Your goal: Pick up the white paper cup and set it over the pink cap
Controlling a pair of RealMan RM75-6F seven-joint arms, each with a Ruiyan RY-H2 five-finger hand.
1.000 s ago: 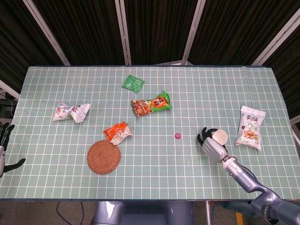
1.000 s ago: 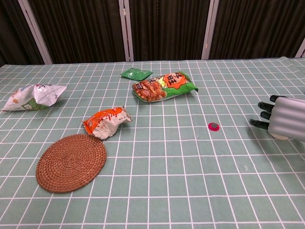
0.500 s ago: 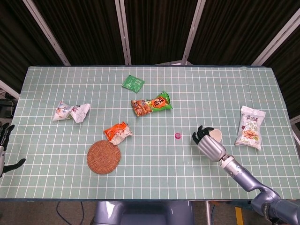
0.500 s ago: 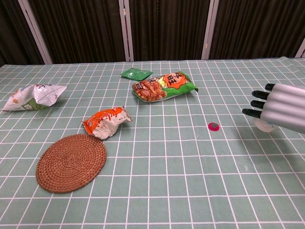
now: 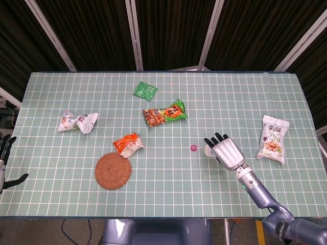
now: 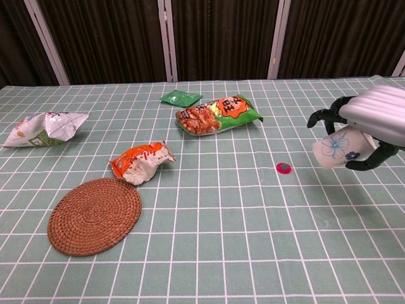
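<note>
My right hand (image 6: pixel 369 123) (image 5: pixel 224 151) grips the white paper cup (image 6: pixel 336 148), which has a blue flower print. It holds the cup tilted above the table. In the head view only a sliver of the white paper cup (image 5: pixel 208 151) shows under the fingers. The small pink cap (image 5: pixel 193 148) (image 6: pixel 283 168) lies flat on the mat, just left of the cup and below it. My left hand (image 5: pixel 6 153) hangs off the table's left edge with fingers apart, holding nothing.
A snack bag (image 5: pixel 273 138) lies right of the hand. An orange-green packet (image 5: pixel 165 114), a green sachet (image 5: pixel 145 91), an orange packet (image 5: pixel 127 144), a woven coaster (image 5: pixel 113 170) and a crumpled white bag (image 5: pixel 77 121) lie further left.
My right hand has lifted the cup, tilted it and carried it left toward the pink cap. The left hand has not moved.
</note>
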